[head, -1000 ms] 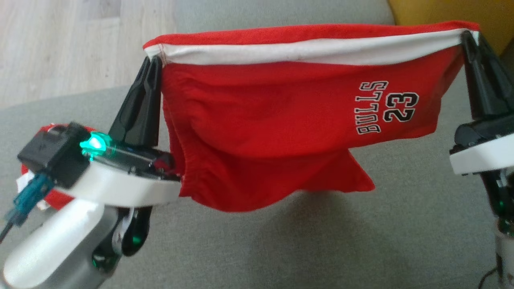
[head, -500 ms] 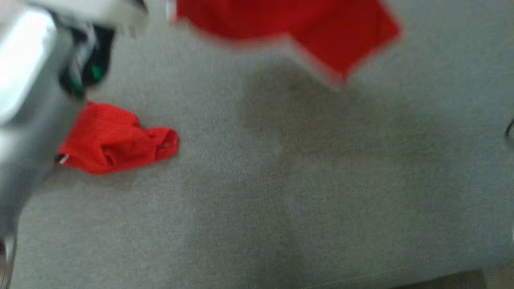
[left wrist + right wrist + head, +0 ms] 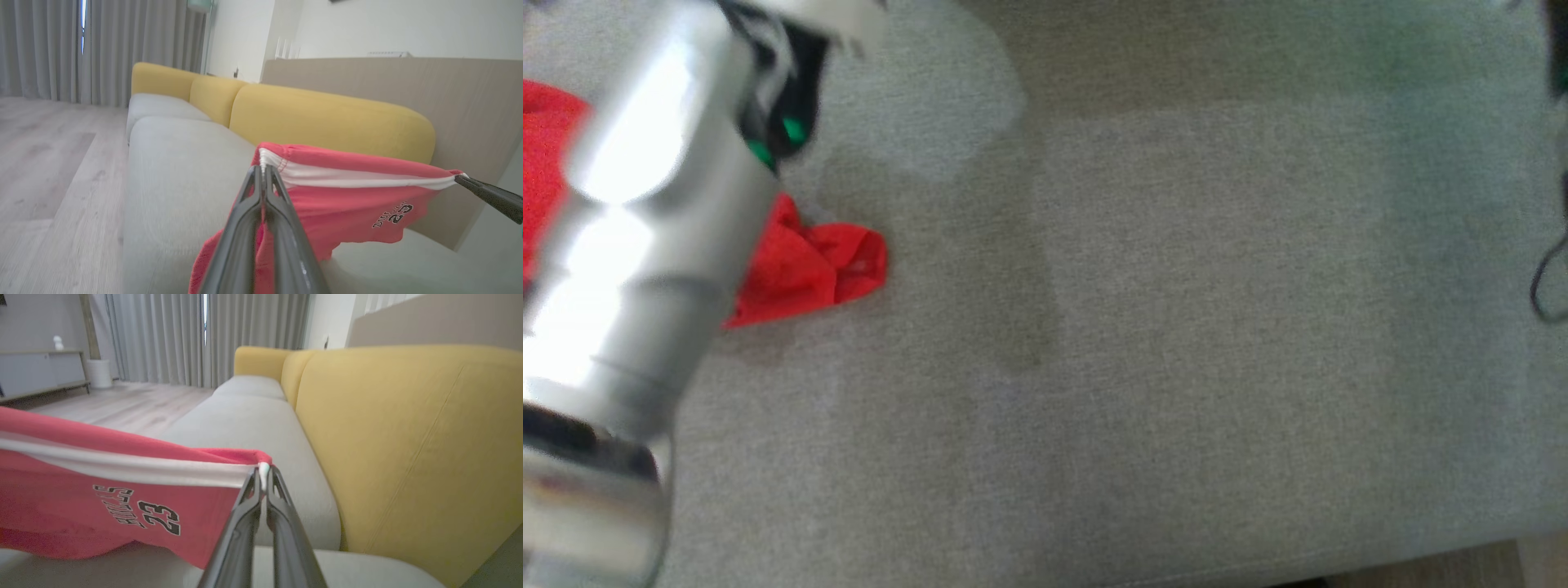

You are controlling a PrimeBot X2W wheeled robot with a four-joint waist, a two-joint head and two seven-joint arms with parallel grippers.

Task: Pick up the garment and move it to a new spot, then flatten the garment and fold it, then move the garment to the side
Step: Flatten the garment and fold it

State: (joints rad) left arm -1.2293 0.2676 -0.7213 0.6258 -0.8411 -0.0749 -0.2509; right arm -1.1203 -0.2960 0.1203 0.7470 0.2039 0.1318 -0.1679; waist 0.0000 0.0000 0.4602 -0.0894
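The garment (image 3: 347, 204), red shorts with a white side stripe and a black-and-white "23" print, hangs in the air, stretched along its striped side between the two grippers. It is above the grey seat (image 3: 179, 171), in front of the yellow backrest (image 3: 327, 118), and its lower edge sags toward the seat; whether it touches cannot be told.

The left gripper (image 3: 262, 171) is clenched on one corner, its fingers pressed together with the white stripe pinched at the tips. The right gripper (image 3: 263, 471) is clenched the same way on the other corner, with the print just beside it on the cloth. From the left wrist, the right gripper's dark fingers show at the far end of the taut stripe.

In the blurred head view, a second red cloth (image 3: 809, 269) lies crumpled on the seat toward its left end, well back from the front edge, partly behind the pale left forearm (image 3: 637, 245). A pale wood floor (image 3: 49, 163) runs beside the seat.
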